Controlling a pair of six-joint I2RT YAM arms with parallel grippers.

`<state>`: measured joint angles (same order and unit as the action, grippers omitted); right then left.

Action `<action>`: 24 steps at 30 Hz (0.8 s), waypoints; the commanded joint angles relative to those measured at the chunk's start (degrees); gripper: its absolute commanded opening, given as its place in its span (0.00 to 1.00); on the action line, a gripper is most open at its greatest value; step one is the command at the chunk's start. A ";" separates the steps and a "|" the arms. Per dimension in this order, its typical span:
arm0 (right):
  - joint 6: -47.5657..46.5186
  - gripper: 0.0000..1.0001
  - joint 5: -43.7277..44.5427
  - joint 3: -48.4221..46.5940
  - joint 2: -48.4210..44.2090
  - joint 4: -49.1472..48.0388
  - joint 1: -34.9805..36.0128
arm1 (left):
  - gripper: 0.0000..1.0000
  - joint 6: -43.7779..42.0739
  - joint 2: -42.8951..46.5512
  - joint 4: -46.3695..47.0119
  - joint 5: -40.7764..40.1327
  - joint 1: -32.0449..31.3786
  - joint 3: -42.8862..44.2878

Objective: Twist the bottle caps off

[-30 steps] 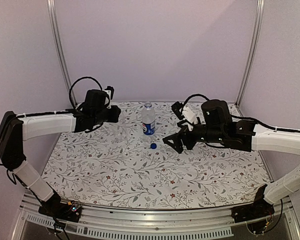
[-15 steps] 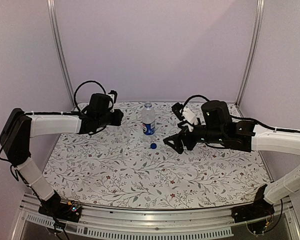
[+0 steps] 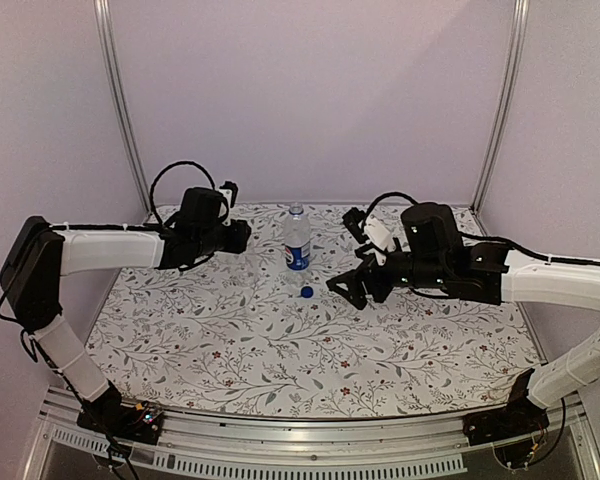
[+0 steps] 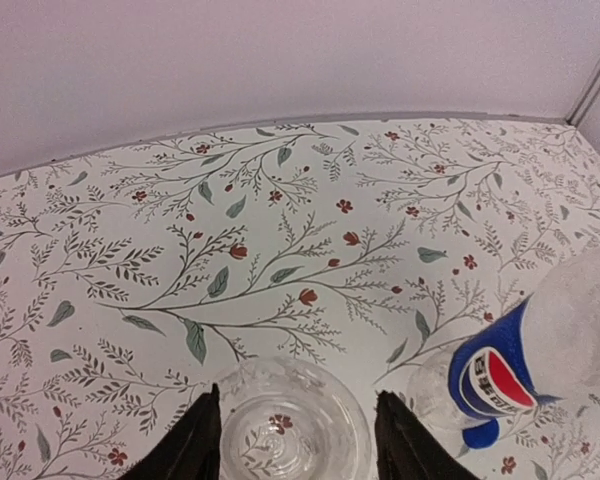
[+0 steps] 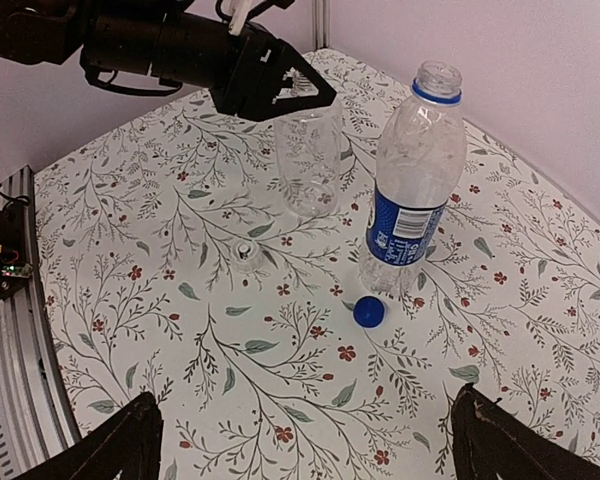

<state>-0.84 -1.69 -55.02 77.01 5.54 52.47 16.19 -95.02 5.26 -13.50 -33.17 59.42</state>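
Your worktop (image 3: 280, 360) is covered with a white sheet printed with grey-green sprigs and small red flowers. Plain lilac walls (image 3: 310, 100) close it at the far side and on both flanks, and a metal post (image 3: 115, 100) stands in each far corner. An aluminium rail (image 3: 310, 440) runs along the near edge, between the arm bases.

The near half of the sheet is bare. Everything sits in the far middle, close to the back wall, so there is more room on the near side.

The labelled bottle (image 3: 296, 240) stands upright at far centre with its mouth uncapped. Its blue cap (image 3: 307, 292) lies on the sheet just near of its foot. The clear bottle (image 5: 308, 160) stands upright to its left, apart from it. The pale cap (image 5: 244, 253) lies on the sheet near that bottle's base.

Your left hand (image 3: 238, 235) is at the top of the clear bottle, with one finger on either side of the rim. You cannot tell whether the fingers press the rim or stand just off it. Your right hand (image 3: 345, 290) hangs right of the blue cap, spread wide and holding nothing.

The blue label band carries a round red, white and blue emblem. Its white print is too small to read.
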 commanded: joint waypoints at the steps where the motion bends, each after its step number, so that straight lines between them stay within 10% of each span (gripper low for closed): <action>1: 0.58 0.99 1.00 0.79 0.51 -0.71 -0.26 | 0.57 -0.23 0.76 0.14 -0.50 -0.53 0.57; 24: 10.52 0.99 3.40 -0.60 -3.01 3.86 -11.38 | 1.00 2.24 19.95 -7.29 6.63 1.92 -0.42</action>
<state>5.32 0.01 -54.68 76.58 6.92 45.10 17.21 -79.48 1.98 -10.20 -32.73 59.75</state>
